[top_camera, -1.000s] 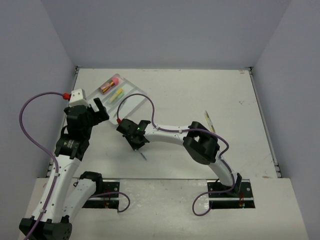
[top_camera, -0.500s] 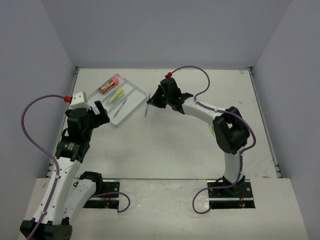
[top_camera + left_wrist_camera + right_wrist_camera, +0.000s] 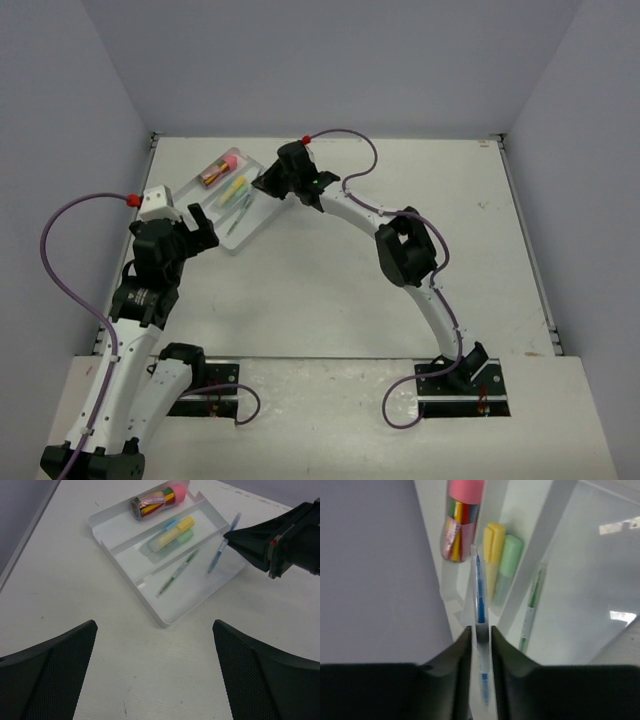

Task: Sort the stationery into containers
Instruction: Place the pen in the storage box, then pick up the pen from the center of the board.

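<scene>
Blue pen — light, stiff, slick-barrelled, likely to pivot in a narrow pinch, best taken mid-barrel — hangs tilted over the tray's compartment holding the green pen, clamped by the right gripper; left gripper gapes, empty.

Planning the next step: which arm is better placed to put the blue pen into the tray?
Right: the right gripper holds the blue pen over the tray; the left gripper is open, empty.
</scene>
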`<state>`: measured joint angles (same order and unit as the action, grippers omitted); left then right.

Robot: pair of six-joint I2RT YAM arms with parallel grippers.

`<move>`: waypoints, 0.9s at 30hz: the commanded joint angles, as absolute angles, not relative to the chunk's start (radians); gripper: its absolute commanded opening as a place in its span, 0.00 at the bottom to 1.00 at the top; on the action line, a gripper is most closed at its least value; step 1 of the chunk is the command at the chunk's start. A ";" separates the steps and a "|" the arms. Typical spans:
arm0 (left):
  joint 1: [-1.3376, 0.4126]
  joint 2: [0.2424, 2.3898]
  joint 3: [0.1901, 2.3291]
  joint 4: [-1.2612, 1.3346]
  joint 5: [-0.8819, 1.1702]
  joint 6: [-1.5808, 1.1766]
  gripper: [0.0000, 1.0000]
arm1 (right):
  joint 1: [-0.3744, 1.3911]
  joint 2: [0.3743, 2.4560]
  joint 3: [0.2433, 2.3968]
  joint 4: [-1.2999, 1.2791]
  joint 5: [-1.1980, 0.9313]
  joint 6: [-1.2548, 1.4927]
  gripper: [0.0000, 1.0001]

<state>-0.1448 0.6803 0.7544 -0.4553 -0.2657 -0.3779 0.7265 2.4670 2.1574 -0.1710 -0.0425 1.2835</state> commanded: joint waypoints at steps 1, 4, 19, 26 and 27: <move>-0.138 0.666 0.749 -0.425 -0.273 -0.355 1.00 | 0.736 2.440 2.156 -0.205 -0.018 1.310 0.43; -0.138 0.666 0.750 -0.426 -0.276 -0.353 1.00 | 0.735 2.410 2.137 -0.204 -0.030 1.284 0.57; -0.138 0.687 0.755 -0.404 -0.148 -0.350 1.00 | 0.477 1.558 1.308 -0.594 0.192 0.271 0.33; -0.138 0.721 0.760 -0.408 -0.135 -0.342 1.00 | 0.307 1.621 1.221 -0.646 0.285 0.202 0.36; -0.138 0.722 0.758 -0.408 -0.132 -0.342 1.00 | 0.298 1.628 1.224 -0.643 0.276 0.195 0.36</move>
